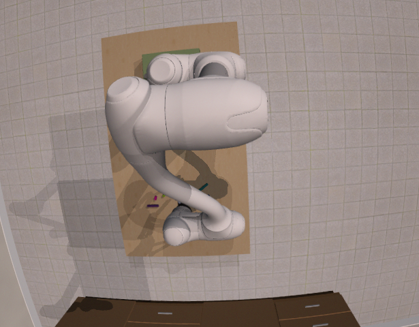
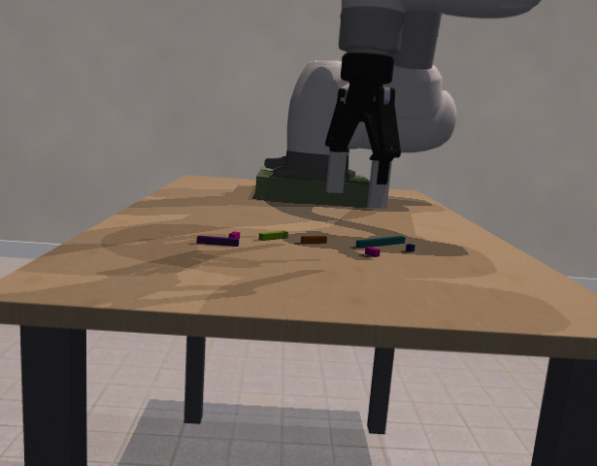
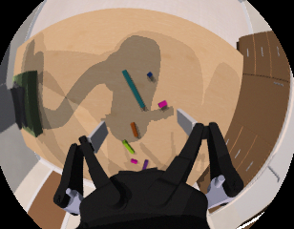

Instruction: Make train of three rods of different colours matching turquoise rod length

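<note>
On the wooden table (image 2: 288,311) (image 1: 239,169) the rods lie in a loose row. The turquoise rod (image 2: 380,242) (image 3: 134,88) (image 1: 203,187) is on the right, with a blue rod (image 2: 410,247) (image 3: 150,76) and a magenta rod (image 2: 372,250) (image 3: 162,105) beside it. Leftward lie an orange rod (image 2: 314,239) (image 3: 135,130), a lime rod (image 2: 273,234) (image 3: 128,147), and a purple rod (image 2: 216,240) (image 1: 152,205) (image 3: 145,164) with a second magenta rod (image 2: 234,234) (image 1: 154,197) at its end. My gripper (image 2: 357,194) (image 3: 140,121) is open and empty, well above the table over the orange rod. In the overhead view the arm hides it.
The arm's green base mount (image 2: 288,189) (image 1: 149,58) stands at the table's far end. A dark brown cabinet (image 1: 237,309) (image 3: 262,90) stands on the floor past the table's near edge. The arm hides several rods in the overhead view.
</note>
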`<state>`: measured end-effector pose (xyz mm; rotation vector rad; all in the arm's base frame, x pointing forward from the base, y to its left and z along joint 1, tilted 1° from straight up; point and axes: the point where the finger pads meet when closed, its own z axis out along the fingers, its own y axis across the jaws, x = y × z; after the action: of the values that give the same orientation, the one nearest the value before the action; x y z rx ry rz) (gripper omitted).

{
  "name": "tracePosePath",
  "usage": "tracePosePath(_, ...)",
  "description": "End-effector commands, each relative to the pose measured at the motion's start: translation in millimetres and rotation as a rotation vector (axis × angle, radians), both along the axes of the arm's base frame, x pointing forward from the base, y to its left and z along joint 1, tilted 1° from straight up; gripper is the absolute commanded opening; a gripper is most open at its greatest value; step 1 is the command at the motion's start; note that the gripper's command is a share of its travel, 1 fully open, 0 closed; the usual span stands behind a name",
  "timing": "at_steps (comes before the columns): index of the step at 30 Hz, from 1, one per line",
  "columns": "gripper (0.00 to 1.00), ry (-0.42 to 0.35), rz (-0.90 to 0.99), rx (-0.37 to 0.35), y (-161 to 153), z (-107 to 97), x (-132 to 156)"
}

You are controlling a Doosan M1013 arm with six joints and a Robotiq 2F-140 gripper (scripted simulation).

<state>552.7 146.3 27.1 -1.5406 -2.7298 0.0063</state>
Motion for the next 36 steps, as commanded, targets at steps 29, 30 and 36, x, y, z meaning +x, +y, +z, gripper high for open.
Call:
tracePosePath(29,1.0,-0.003,1.08,0.019,26.3,6.5,-2.5)
tracePosePath(30,1.0,-0.003,1.08,0.019,26.3,6.5,-2.5)
tracePosePath(36,1.0,-0.005,1.337,0.021,32.6,8.0,-3.3)
